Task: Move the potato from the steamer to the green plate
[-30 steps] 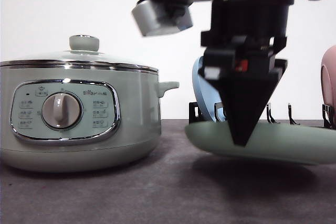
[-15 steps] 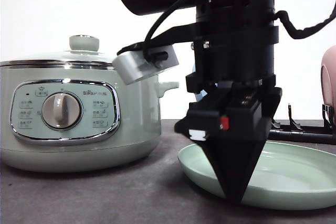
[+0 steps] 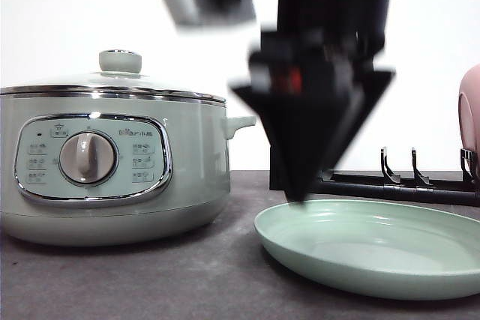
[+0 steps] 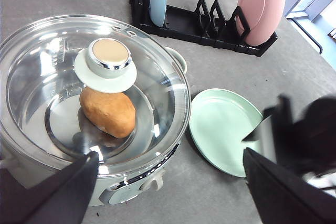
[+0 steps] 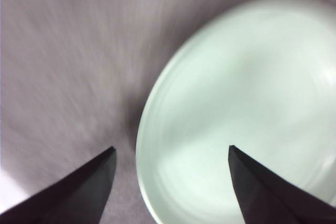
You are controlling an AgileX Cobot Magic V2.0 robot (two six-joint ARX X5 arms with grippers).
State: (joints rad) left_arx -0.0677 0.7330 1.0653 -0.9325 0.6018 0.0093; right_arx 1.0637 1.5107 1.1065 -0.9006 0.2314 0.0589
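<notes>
The right hand [image 3: 300, 201] has lifted off the wide, shallow pale mint-green plate [image 3: 375, 249], which now lies flat on the dark grey bench [image 3: 187, 282].

The right hand hangs blurred over the plate's near-left rim, its fingers spread and empty. The lumpy orange-brown potato [image 4: 107, 111] sits inside the large sage-green electric steamer [image 3: 112, 162], under its closed glass lid [image 4: 94, 87], beside the plate. The left hand [image 4: 168, 187] hovers above the steamer, fingers spread, gripping nothing.
</notes>
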